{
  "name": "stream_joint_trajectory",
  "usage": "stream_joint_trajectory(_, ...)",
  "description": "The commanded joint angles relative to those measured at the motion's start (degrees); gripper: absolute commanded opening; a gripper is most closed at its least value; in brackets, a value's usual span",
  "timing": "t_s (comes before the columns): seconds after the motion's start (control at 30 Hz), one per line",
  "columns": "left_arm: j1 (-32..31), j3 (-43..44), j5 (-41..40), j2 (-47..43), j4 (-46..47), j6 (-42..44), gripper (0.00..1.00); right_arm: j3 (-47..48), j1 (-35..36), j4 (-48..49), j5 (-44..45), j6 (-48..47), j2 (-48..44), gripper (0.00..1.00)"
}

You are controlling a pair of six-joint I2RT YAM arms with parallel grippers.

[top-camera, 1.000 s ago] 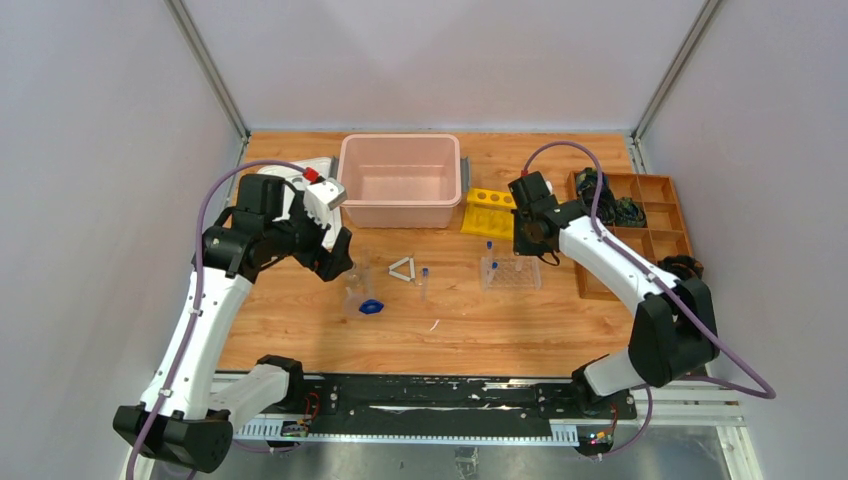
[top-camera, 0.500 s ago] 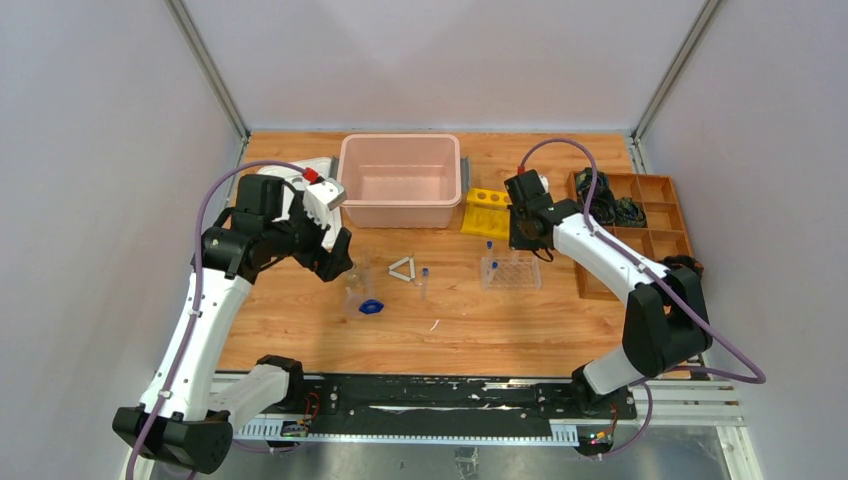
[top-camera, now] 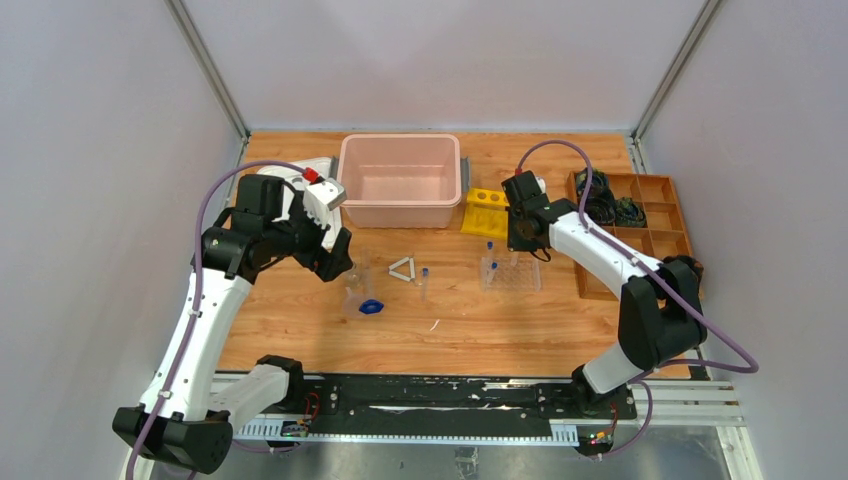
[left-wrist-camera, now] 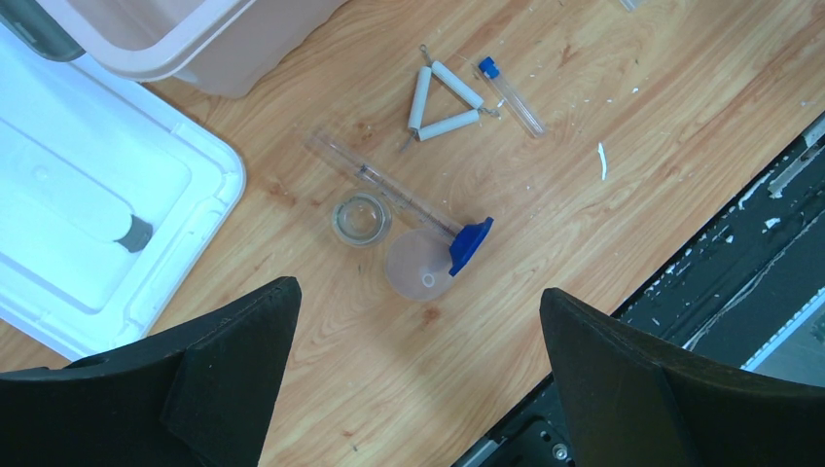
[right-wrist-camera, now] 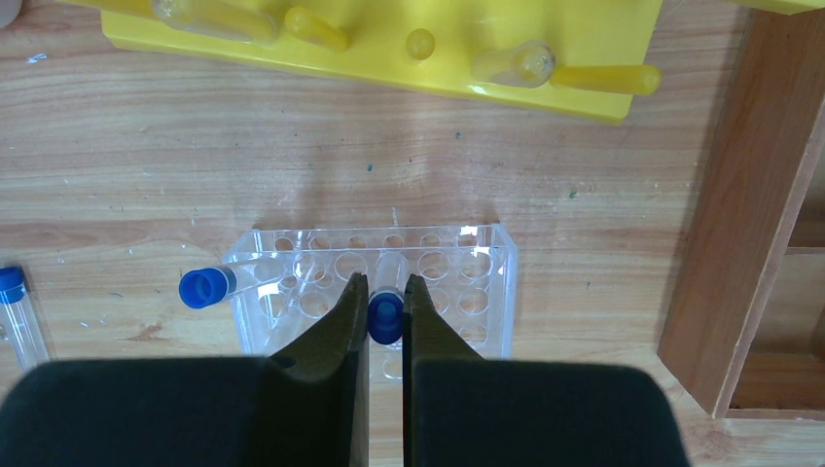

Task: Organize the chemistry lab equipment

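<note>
The right gripper [right-wrist-camera: 386,331] was pinching a blue-capped tube [right-wrist-camera: 386,313] at its cap, fingers drawn in almost together on it; the tube hung upright over the middle of the clear rack [right-wrist-camera: 491,282], which sat on the table [right-wrist-camera: 146,146] just in front of the yellow rack [right-wrist-camera: 370,44], with the wooden tray [right-wrist-camera: 720,224] near its right side; could not tell whether the tube's foot was already in a hole. A second tube [right-wrist-camera: 219,282] leaned in the rack's left end, cap poking out past the wall; a third tube [right-wrist-camera: 17,316] lay on the wood to the left, apart from the rack.

The left gripper [top-camera: 337,262] was spread wide, holding nothing, hovering above the loose pieces: white triangle [left-wrist-camera: 443,97], a fourth tube [left-wrist-camera: 516,100] just beside it, small beaker [left-wrist-camera: 361,217], blue piece [left-wrist-camera: 470,243]; pink tub [left-wrist-camera: 175,44] and white lid [left-wrist-camera: 88,224] nearby.

Step in hand, as I read it: seat the held tube in the rack. To do it well: keep it upright; centre its foot over one hole before lowering; go straight down, slowly; the rack looked light and unfixed, so a sideways push would likely slide or tip it; stay off the leaning tube; let go only once the tube stands by itself; then lift straight up so the fingers don't drag the cap.
</note>
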Motion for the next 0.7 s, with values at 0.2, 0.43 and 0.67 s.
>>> stream_joint_trajectory(0.2,-0.1,1.4,0.2,-1.0,0.5,0.8,1.0,-1.4,-0.7,0.2,-0.6,0.2,1.5,0.3)
stream_joint_trajectory(0.43,-0.1,1.4,0.3,-1.0,0.5,0.7,1.0,0.0,-0.7,-1.3,-0.3,-0.2,-1.8,0.52)
stream_joint_trajectory(0.67,-0.1,2.0,0.7,-0.9,0.5,0.3,1.0,3.5,2.2,-2.7,-0.4,2.3,-10.4,0.47)
